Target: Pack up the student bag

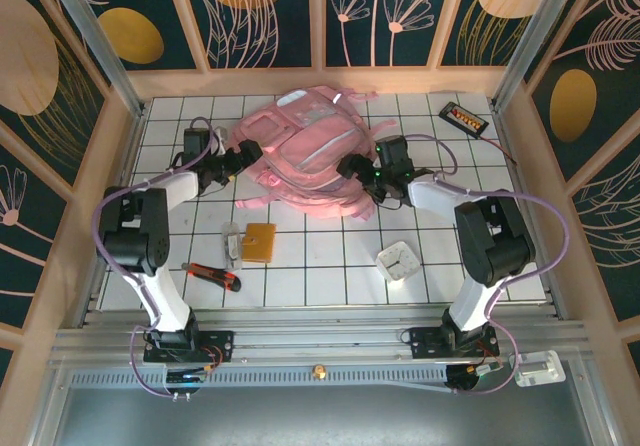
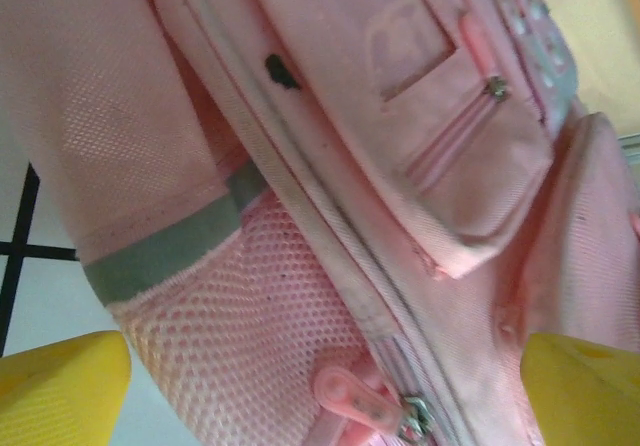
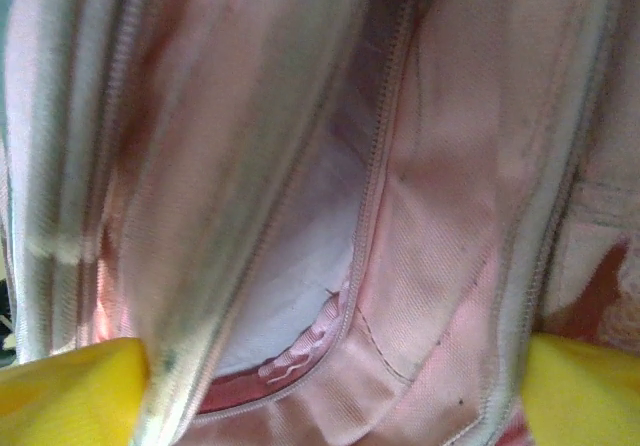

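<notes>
I see the student bag (image 1: 300, 146) lying at the far middle of the tiled table (image 1: 330, 276). My left gripper (image 1: 247, 155) sits against the bag's left side, released. Its 2 yellow fingers (image 2: 60, 386) stand wide apart, with a mesh side pocket (image 2: 270, 316) and a pink zipper pull (image 2: 350, 398) between them. My right gripper (image 1: 352, 166) is at the bag's right side, also spread wide, its fingers (image 3: 70, 386) flanking a line of zipper teeth (image 3: 375, 186) and pale lining. Nearer me lie a red-and-black utility knife (image 1: 212, 277) and an orange square pad (image 1: 260, 241).
</notes>
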`<state>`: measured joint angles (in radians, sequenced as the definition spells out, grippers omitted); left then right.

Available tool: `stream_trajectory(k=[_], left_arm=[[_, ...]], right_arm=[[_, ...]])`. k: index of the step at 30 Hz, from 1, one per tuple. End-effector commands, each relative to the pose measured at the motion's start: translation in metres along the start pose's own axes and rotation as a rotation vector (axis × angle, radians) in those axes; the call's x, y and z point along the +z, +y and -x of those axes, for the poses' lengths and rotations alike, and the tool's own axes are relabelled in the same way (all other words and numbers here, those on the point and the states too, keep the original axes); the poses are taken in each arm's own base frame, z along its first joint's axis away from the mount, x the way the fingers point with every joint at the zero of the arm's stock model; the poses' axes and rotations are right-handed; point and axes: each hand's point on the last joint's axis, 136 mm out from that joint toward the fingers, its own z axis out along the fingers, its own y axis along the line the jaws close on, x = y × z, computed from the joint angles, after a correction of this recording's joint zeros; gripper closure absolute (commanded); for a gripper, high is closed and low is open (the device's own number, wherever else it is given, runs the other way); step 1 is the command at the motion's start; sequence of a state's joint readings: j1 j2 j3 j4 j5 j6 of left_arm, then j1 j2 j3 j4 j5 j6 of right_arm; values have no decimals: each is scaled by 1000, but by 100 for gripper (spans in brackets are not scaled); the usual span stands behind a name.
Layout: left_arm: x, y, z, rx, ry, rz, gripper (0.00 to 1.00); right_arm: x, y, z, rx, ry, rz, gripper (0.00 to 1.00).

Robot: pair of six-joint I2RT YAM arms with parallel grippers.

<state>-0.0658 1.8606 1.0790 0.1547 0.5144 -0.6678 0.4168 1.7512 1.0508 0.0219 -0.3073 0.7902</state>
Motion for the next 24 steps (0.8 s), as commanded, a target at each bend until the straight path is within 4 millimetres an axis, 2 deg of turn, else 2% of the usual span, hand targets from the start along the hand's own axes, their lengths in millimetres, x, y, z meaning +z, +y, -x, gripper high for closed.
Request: stream_trajectory(k=[1,3,4,12,16,19,21,24], left_arm=[[6,-15,25,12,-41,-66,2],[13,-7,24,0,-33,-57,3],[16,-5,23,-7,-31,-59,3],[26,0,18,-53,-27,-94,9],[31,4,14,-60,-15,-101,18],[36,9,7,-75,7,-109,29],[39,14,3,-81,16,-102,36],[42,17,-1,-85,27,-101,46]], right_arm=[[5,-8,30,-1,-71,-24,27],[4,-19,43,13,-91,-32,46],[4,-24,49,20,-97,-35,50],[-5,-56,92,-2,-139,-89,56],[-9,-62,110,-2,-133,-44,58],[-14,-59,123,-33,-144,-16,52],[-21,-54,129,-64,-155,-13,43],[-42,-31,127,-137,-237,-1,14]])
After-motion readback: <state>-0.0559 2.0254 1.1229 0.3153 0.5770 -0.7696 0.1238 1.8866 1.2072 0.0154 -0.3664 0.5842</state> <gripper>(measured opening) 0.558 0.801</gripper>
